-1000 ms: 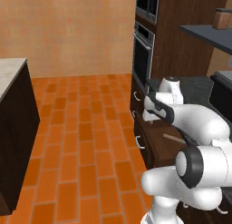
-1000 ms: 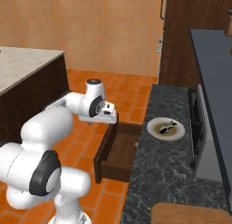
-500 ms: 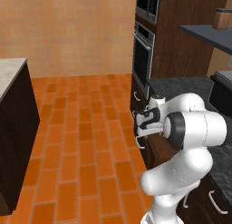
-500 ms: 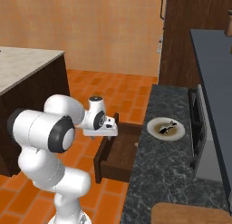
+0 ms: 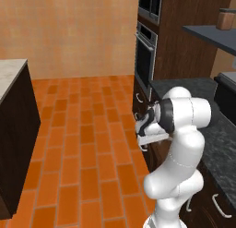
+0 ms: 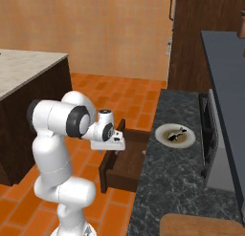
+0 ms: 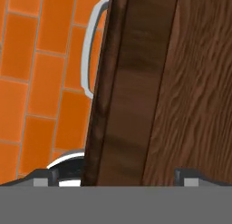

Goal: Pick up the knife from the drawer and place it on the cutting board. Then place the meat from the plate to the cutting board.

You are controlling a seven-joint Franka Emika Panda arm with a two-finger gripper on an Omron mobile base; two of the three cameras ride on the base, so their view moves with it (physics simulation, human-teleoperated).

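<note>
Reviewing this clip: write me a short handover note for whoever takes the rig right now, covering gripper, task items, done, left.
Gripper: jaws open, nothing held, hanging over the front edge of the dark brown wooden drawer.
Drawer: pulled open beside the dark speckled counter; its curved silver handle shows in the hand view. The knife cannot be made out inside it.
Round white plate: on the counter, with the small dark piece of meat on it.
Light-brown wooden cutting board: at the near end of the counter, nothing seen on the visible part.
Done: drawer open.
Left: pick the knife, put it on the board, then move the meat.
</note>
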